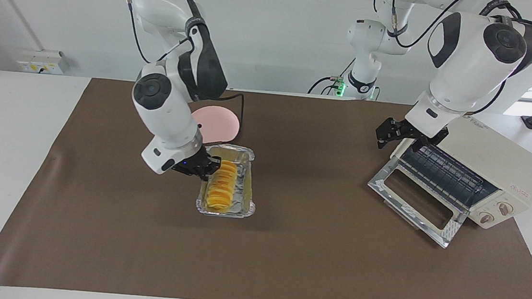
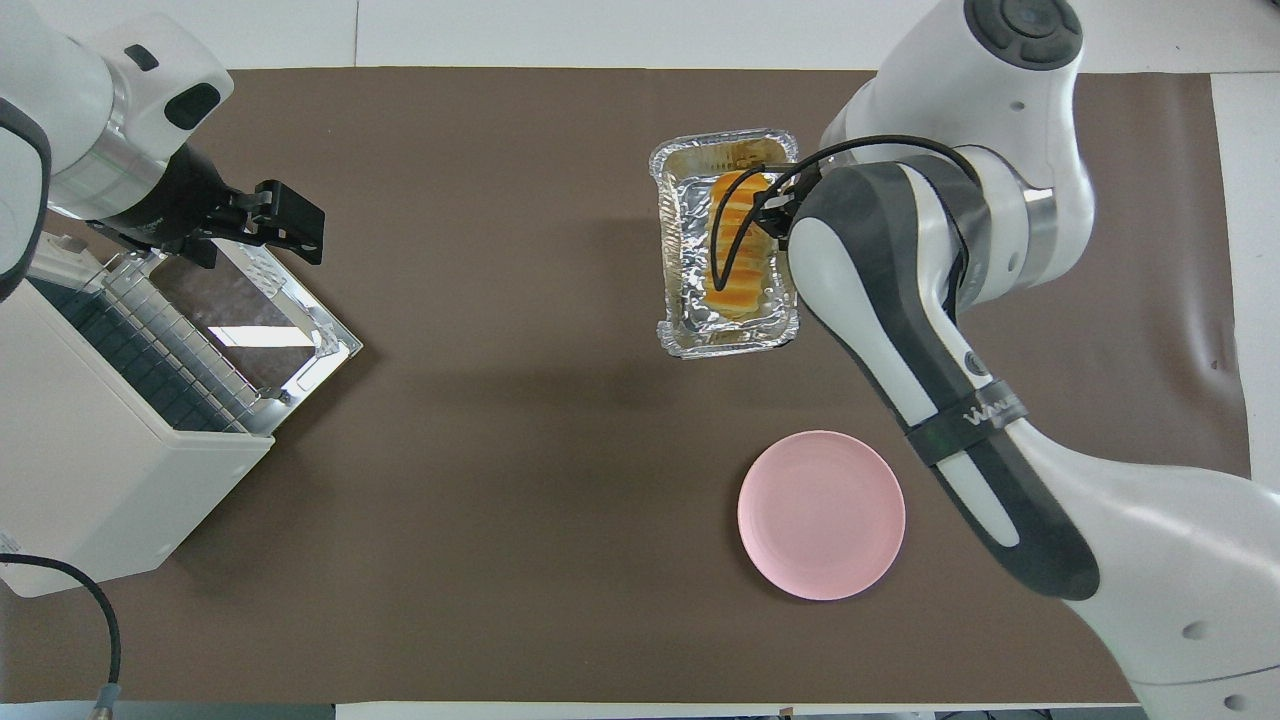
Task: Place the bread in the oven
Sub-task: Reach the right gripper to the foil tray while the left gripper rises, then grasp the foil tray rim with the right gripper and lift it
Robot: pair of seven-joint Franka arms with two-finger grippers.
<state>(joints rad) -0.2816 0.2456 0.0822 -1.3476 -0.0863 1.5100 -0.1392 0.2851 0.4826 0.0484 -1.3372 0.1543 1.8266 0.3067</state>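
The bread (image 1: 223, 189) is a ridged golden-yellow loaf lying in a silver foil tray (image 1: 224, 212) mid-table; it also shows in the overhead view (image 2: 735, 280). My right gripper (image 1: 210, 168) is raised above the tray, clear of the loaf; its own arm hides it in the overhead view. The cream-white oven (image 1: 496, 160) stands at the left arm's end of the table with its glass door (image 1: 415, 201) dropped open and the wire rack (image 1: 442, 172) showing. My left gripper (image 1: 390, 131) is open and empty, raised over the open door by the oven's top front corner.
A round pink plate (image 1: 222, 121) lies nearer to the robots than the foil tray, partly hidden by the right arm; it shows whole in the overhead view (image 2: 822, 515). A brown mat (image 1: 284, 267) covers the table. A black cable (image 2: 60, 590) runs by the oven.
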